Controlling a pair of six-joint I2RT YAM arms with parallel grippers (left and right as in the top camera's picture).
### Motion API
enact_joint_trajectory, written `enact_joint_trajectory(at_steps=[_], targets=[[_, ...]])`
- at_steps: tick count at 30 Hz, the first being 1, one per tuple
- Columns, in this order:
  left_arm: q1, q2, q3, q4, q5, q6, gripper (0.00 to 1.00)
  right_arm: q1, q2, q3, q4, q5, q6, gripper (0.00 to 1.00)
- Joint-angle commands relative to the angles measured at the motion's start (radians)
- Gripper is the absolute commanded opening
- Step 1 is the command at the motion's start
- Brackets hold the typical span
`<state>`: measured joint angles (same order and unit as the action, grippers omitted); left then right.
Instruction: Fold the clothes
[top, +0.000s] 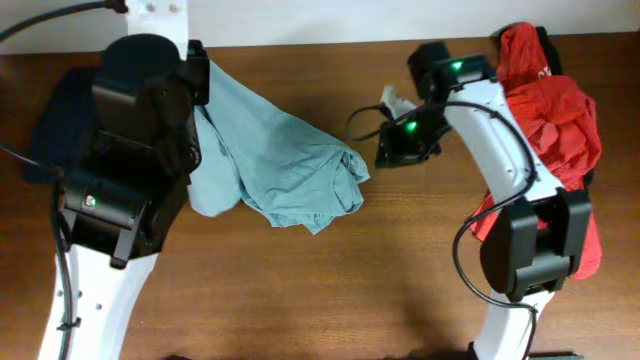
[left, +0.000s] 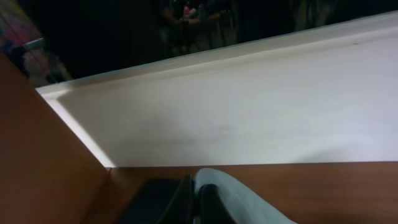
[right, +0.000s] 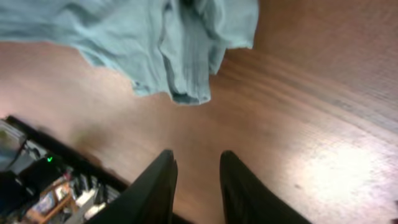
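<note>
The pale blue-grey T-shirt (top: 285, 165) lies bunched at the table's middle, and one end rises to my left gripper (top: 203, 95). In the left wrist view that gripper (left: 198, 188) is shut on a fold of the T-shirt (left: 245, 202), lifted near the back wall. My right gripper (top: 388, 150) hovers just right of the shirt. In its wrist view it (right: 198, 159) stands open over bare wood with nothing between the fingers. The T-shirt's hem (right: 180, 56) hangs ahead of it. A dark navy garment (top: 60, 120) lies far left. An orange-red shirt (top: 555, 120) is heaped far right.
A white wall panel (left: 249, 106) runs along the table's back edge. The left arm's bulk (top: 130, 170) covers the table's left side, and the right arm (top: 510, 180) crosses over the orange-red shirt. Brown tabletop (top: 350, 290) stretches toward the front.
</note>
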<state>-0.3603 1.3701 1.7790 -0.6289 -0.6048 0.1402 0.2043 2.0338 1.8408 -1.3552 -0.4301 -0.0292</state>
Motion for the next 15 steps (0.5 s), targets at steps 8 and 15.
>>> enact_joint_trajectory(at_steps=[8, 15], targets=[[0.044, 0.031, 0.017, 0.01, -0.02, -0.027, 0.0, 0.2, 0.003, -0.157, 0.159, 0.164, -0.051, 0.33], [0.1, 0.031, 0.017, -0.008, 0.027, -0.079, 0.0, 0.351, 0.003, -0.159, 0.233, 0.173, -0.06, 0.39]])
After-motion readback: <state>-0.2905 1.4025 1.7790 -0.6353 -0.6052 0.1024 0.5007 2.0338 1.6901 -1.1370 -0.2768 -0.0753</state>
